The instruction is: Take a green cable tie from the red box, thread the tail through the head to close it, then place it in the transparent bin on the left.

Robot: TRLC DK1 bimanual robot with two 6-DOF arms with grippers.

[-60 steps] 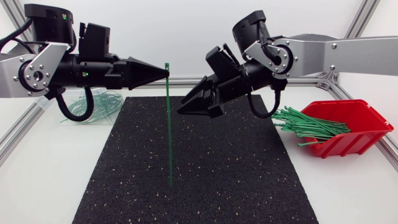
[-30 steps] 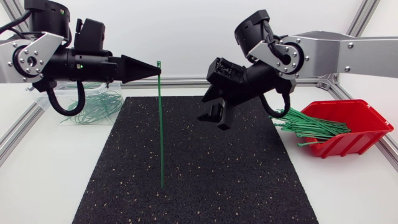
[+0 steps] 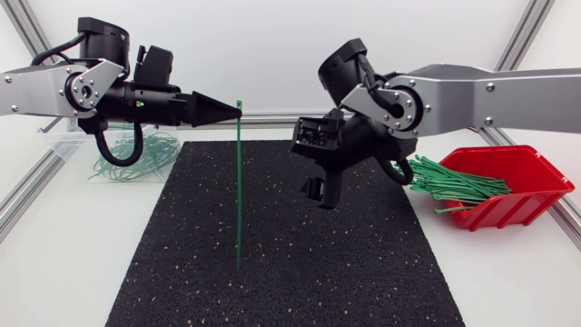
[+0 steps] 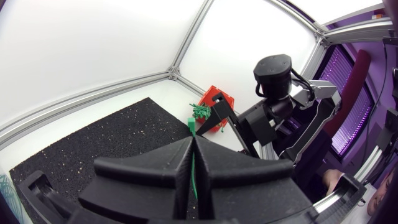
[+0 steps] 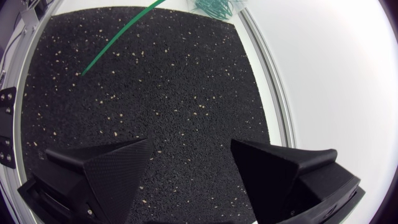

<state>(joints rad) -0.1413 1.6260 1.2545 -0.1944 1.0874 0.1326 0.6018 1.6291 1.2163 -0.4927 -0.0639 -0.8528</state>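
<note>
Head view: my left end effector (image 3: 234,108) clamps the green cable tie (image 3: 238,186) near its top, strap hanging straight, presumably to present the tail. Left wrist view: grip confirmed. Right wrist view: my right end effector (image 5: 189,165) gapes empty above the mat (image 5: 155,93)

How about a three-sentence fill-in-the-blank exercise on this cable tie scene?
1. The straight green cable tie hangs from the matte black tool of the ____ arm.
2. The right arm's matte black tool is ____, holding nothing.
3. The bundle of spare green cable ties lies in the ____ plastic box.
Missing words: left; open; red.
</note>
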